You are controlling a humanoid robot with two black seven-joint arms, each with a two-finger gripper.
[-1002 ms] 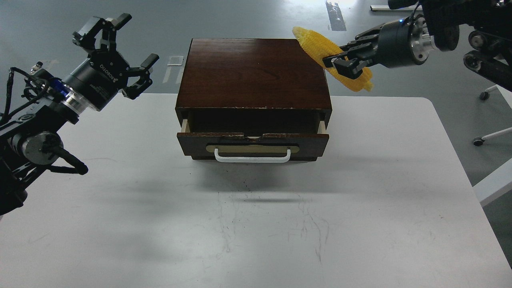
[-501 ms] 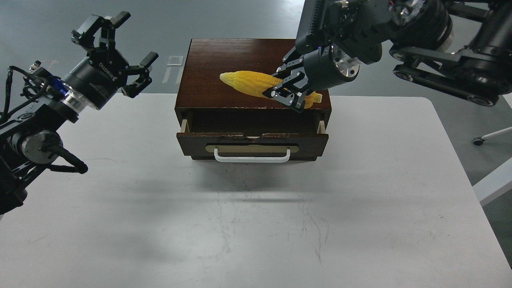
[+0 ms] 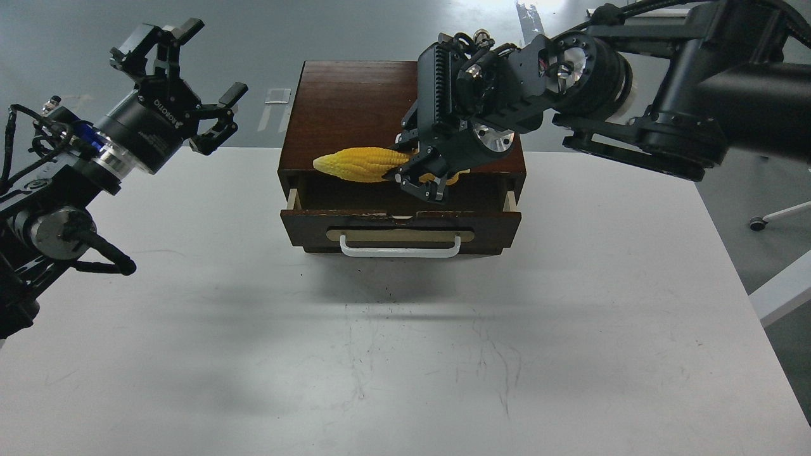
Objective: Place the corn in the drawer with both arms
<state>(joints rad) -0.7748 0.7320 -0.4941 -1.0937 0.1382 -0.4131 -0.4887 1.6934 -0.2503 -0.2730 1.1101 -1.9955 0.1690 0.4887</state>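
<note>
My right gripper (image 3: 423, 177) is shut on the yellow corn (image 3: 361, 164) and holds it level, tip pointing left, just above the gap of the pulled-out drawer (image 3: 400, 225). The drawer has a dark brown front with a white bar handle (image 3: 400, 248) and stands a little way out of the brown wooden box (image 3: 355, 107). My left gripper (image 3: 180, 76) is open and empty, raised to the left of the box, well apart from it.
The box stands at the back middle of a white table (image 3: 405, 354). Grey floor lies behind it. White chair legs with castors (image 3: 770, 215) show at the right edge.
My right arm has swung in from the right of the box, carrying the corn left and down to the drawer opening. My left arm has barely moved.
</note>
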